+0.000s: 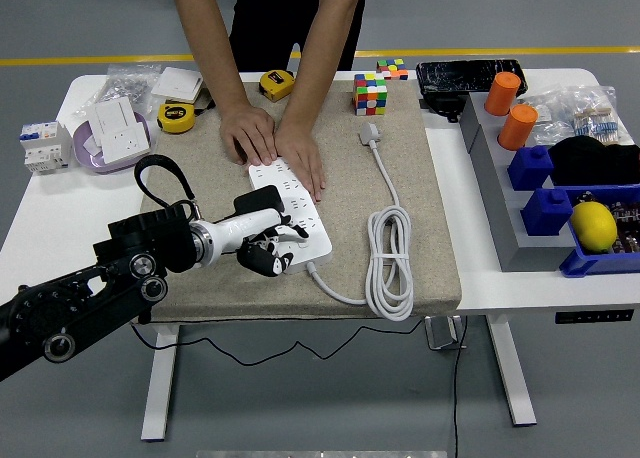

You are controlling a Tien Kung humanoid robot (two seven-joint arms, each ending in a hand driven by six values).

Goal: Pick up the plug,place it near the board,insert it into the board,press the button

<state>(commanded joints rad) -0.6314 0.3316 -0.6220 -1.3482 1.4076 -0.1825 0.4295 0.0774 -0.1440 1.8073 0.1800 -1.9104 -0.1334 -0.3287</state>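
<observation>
My left hand [266, 248] had its fingers curled down onto the near end of the board [291, 213]; no object pinched between them. Beyond my fingertips, a person's two hands [272, 143] pressed flat on the board's far end. The board's own plug [371, 134] lay well off to the right, on the mat [400, 188], cable [388, 263] coiled nearer.

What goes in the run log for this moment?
left hand: on power strip near end | person's hands: holding strip's far end | right arm: out of view

white power strip [292, 218] flat on the mat, its white plug [372, 134] unplugged beyond
</observation>
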